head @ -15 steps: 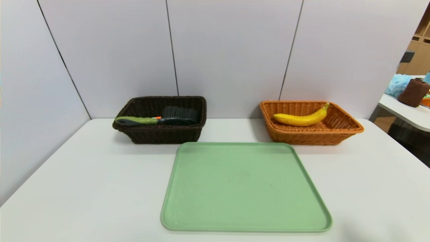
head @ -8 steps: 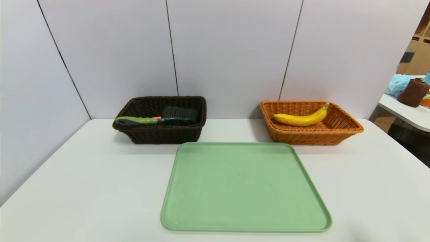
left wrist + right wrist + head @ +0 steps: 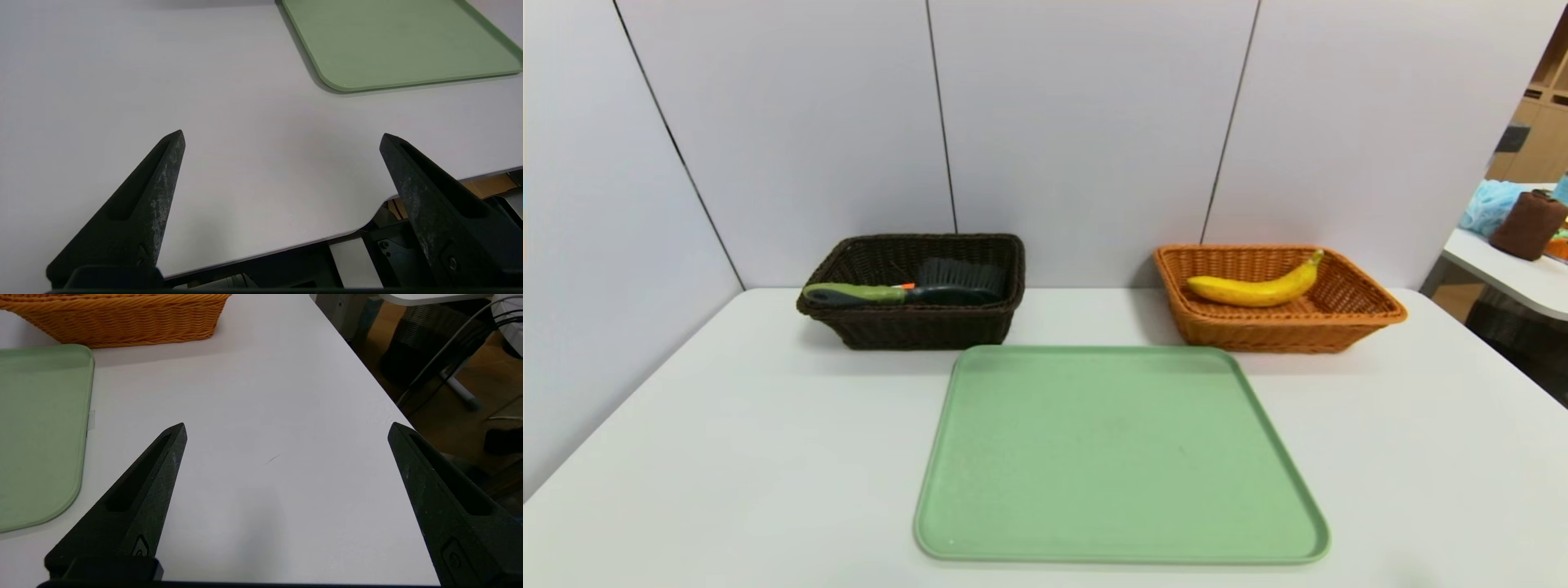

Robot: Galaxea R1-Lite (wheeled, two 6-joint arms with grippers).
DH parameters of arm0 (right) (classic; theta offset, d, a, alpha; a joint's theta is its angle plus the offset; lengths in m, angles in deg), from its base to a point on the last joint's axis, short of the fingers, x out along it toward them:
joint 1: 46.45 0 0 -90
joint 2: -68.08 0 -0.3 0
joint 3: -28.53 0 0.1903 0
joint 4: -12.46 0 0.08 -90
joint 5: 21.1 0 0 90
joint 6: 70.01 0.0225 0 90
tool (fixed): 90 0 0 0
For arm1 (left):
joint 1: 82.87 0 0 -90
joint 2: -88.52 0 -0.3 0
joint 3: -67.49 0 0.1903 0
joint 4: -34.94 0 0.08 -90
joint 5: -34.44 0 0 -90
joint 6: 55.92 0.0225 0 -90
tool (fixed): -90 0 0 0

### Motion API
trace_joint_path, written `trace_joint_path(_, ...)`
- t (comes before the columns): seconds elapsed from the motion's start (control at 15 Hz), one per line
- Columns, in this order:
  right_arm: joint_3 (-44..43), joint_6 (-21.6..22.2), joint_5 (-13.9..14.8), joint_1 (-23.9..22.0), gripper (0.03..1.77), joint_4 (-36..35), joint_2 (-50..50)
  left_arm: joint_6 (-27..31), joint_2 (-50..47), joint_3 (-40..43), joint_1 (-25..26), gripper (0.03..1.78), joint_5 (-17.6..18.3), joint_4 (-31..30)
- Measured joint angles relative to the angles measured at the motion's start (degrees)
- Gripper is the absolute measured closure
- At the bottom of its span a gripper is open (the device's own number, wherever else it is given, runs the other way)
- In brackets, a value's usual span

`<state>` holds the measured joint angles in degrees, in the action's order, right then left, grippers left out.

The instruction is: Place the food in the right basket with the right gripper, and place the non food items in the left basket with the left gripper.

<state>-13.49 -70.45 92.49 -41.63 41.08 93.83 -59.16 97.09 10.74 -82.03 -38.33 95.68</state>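
The yellow banana (image 3: pixel 1254 288) lies inside the orange wicker right basket (image 3: pixel 1364 314) at the back right. A brush (image 3: pixel 907 291) with a green and grey handle rests in the dark brown left basket (image 3: pixel 915 331), its handle over the left rim. Neither arm shows in the head view. My left gripper (image 3: pixel 282 136) hangs open over bare table near the front edge, left of the tray. My right gripper (image 3: pixel 286 428) is open over bare table right of the tray, with the orange basket (image 3: pixel 122 322) ahead. Nothing sits between either pair of fingers.
A green tray (image 3: pixel 1119 457) with nothing on it lies in the middle of the white table (image 3: pixel 727 457), in front of both baskets. Grey wall panels stand behind. The table's right edge drops to a floor with cables (image 3: pixel 441 363); another table (image 3: pixel 1511 269) stands far right.
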Motion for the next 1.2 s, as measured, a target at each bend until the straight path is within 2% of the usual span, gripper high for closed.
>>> trace_joint_path(0.73, 6.91, 0.66, -0.05, -5.23, 0.10, -0.02, -10.95, -0.02, -7.45, 5.40, -0.68, 0.12, 0.00, -0.65)
trace_joint_path(1.0, 8.63, 0.95, -0.17, -5.63, 0.10, 0.00, -14.46, -0.09, -8.46, 6.57, -0.68, 0.12, -0.11, -2.07)
trace_joint_path(1.2, 9.59, 0.57, -2.56, -5.25, 0.10, 0.41, -17.68, 0.02, -8.55, 6.89, -0.68, 0.12, -0.13, -2.44)
